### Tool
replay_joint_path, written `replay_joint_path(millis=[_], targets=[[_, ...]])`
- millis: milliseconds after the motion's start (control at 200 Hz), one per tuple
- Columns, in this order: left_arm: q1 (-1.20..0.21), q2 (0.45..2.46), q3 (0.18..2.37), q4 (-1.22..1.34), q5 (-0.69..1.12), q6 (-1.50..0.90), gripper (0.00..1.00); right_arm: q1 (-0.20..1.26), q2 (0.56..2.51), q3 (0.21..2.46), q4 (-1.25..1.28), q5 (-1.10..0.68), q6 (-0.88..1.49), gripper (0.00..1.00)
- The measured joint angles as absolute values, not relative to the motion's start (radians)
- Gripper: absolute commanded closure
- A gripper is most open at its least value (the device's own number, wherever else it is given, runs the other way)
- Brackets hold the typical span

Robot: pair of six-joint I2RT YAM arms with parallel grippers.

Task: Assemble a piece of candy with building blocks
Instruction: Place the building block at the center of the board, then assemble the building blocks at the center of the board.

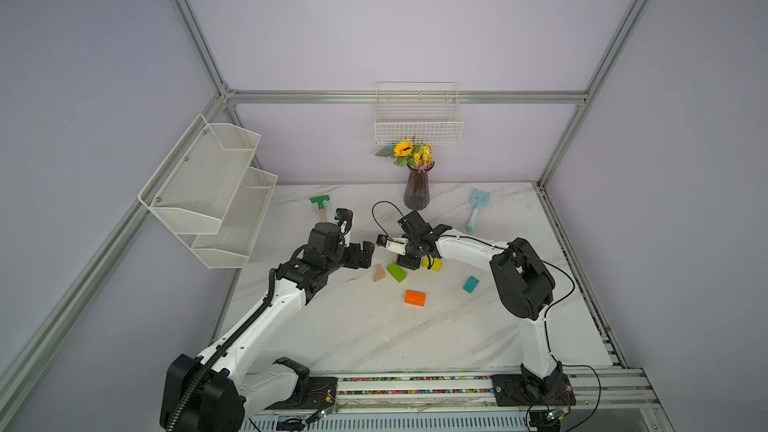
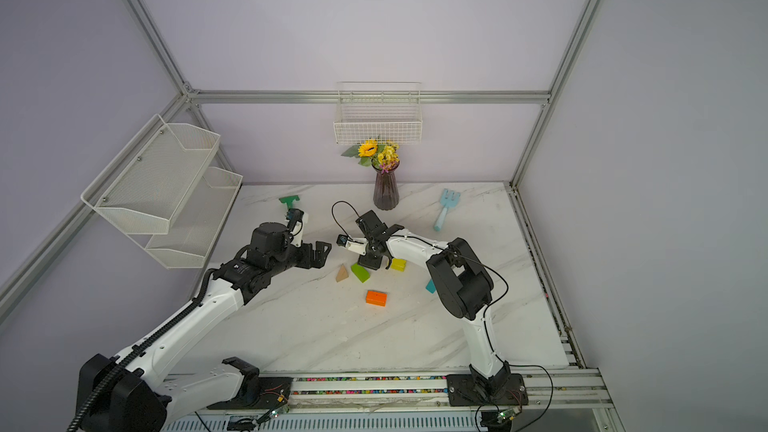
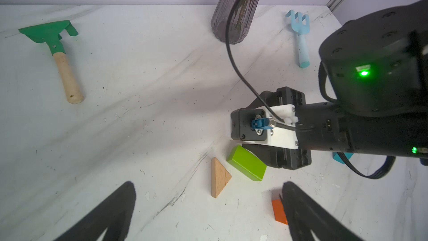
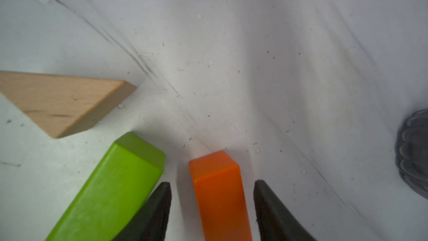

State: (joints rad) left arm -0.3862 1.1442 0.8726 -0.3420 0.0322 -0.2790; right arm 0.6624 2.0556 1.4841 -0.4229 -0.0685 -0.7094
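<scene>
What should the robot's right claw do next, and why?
Probably lift the right gripper straight up. Its jaws stand open, a gap on each side of the orange block, which lies on the table close beside the green block, so it looks placed.

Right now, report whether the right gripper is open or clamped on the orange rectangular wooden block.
Open. The right gripper straddles the orange rectangular wooden block; a gap shows on each side.
</scene>
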Motion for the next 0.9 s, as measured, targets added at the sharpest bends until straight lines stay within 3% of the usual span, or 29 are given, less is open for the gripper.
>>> replay_joint_path(millis=[220,405,450,570,630,690,900], targets=[[-0.386,1.144,0.873,-0.342,0.021,-0.279,0.02,0.642,1.75,1.362,-0.233,-0.058,-0.627,0.34],[-0.386,1.153,0.873,-0.344,0.043,-0.278,0.15,0.476,1.506,1.232,-0.096,-0.139,-0.492,0.39],[-0.386,1.159,0.873,-0.345,0.056,-0.281,0.26,0.434,1.494,1.205,-0.096,-0.142,-0.461,0.45],[-0.385,1.177,0.873,-0.347,0.103,-0.295,0.84,0.384,1.534,1.141,-0.118,-0.171,-0.385,0.69],[-0.387,1.182,0.873,-0.349,0.123,-0.298,1.0,0.374,1.557,1.104,-0.13,-0.186,-0.353,0.84],[-0.395,1.182,0.873,-0.365,0.133,-0.295,1.0,0.363,1.588,1.089,-0.14,-0.204,-0.333,1.0],[-0.533,1.18,0.863,-0.451,0.197,-0.324,1.0,0.347,1.733,1.188,-0.189,-0.233,-0.295,1.0]])
